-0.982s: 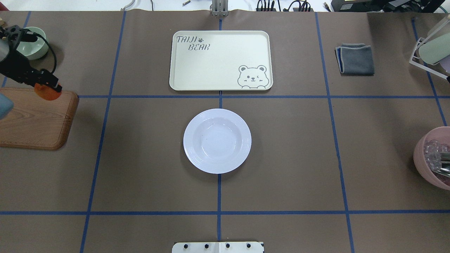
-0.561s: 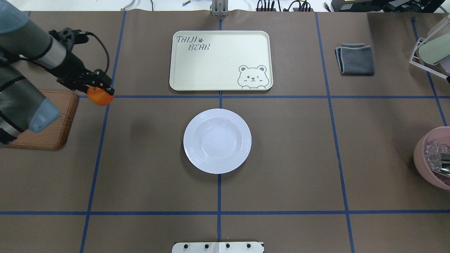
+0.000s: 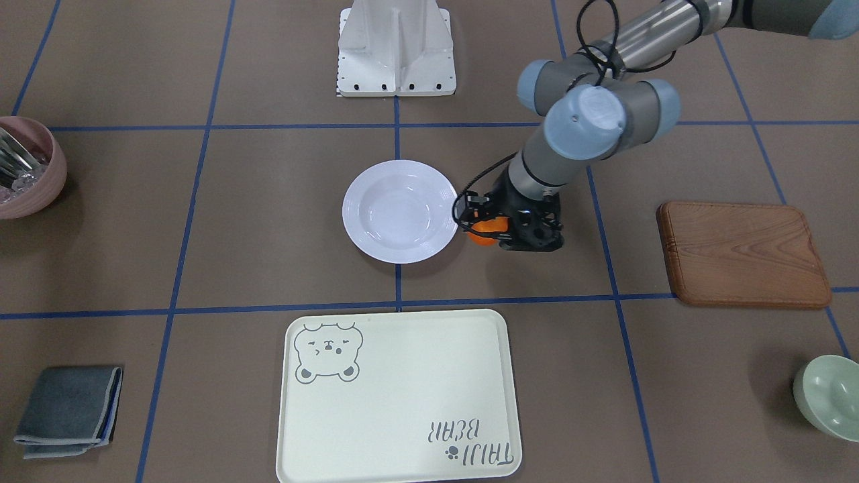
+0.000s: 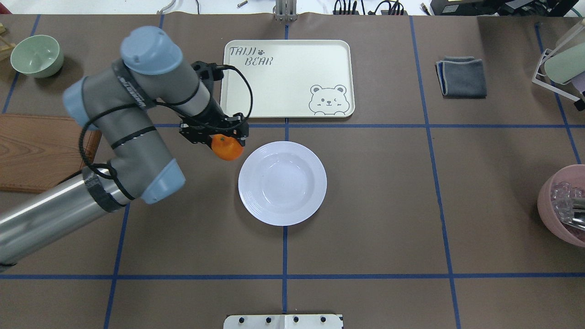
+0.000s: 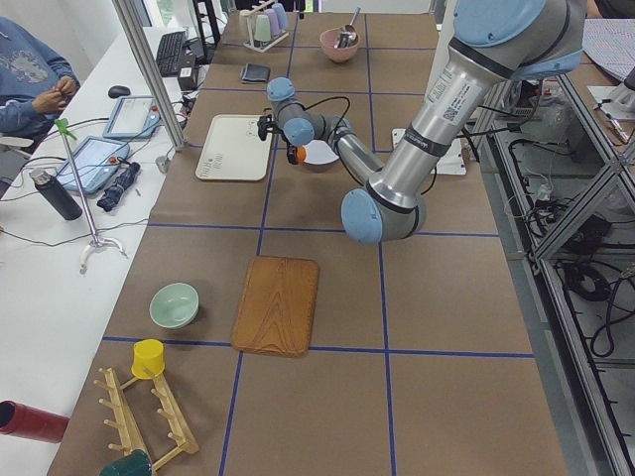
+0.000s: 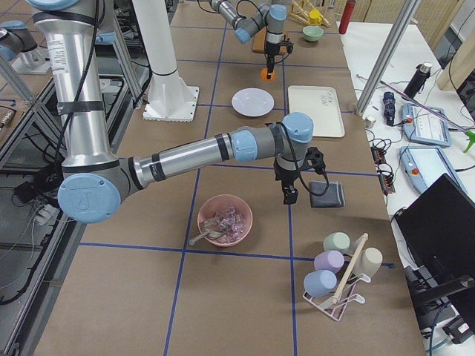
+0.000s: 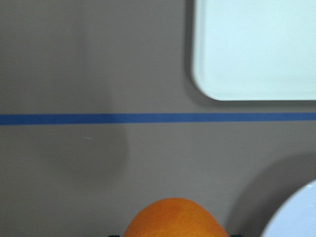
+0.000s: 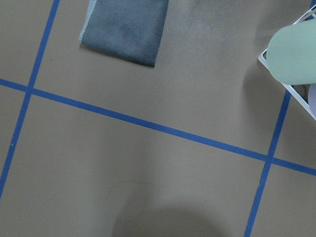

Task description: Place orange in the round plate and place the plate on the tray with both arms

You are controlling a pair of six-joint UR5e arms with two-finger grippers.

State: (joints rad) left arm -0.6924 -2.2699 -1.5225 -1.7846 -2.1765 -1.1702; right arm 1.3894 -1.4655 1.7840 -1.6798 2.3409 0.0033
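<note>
My left gripper [image 4: 226,142] is shut on the orange [image 4: 227,148], a small bright-orange fruit held above the table just off the far-left rim of the round plate [image 4: 282,183]. The white plate is empty and sits mid-table. In the left wrist view the orange [image 7: 175,219] fills the bottom edge, with the plate's rim at the lower right. The tray [image 4: 283,77], cream with a bear drawing, lies empty just beyond the plate. My right gripper [image 6: 288,194] shows only in the exterior right view, hanging near the grey cloth; I cannot tell whether it is open or shut.
A brown wooden board [image 4: 41,151] and a pale green bowl [image 4: 36,55] are at the left. At the right are a folded grey cloth [image 4: 461,76], a pink bowl [image 4: 564,205] with utensils and a cup rack [image 4: 560,64].
My left arm has carried the orange to the right, from over the wooden board to just beside the plate's rim. The plate and the tray have not moved.
</note>
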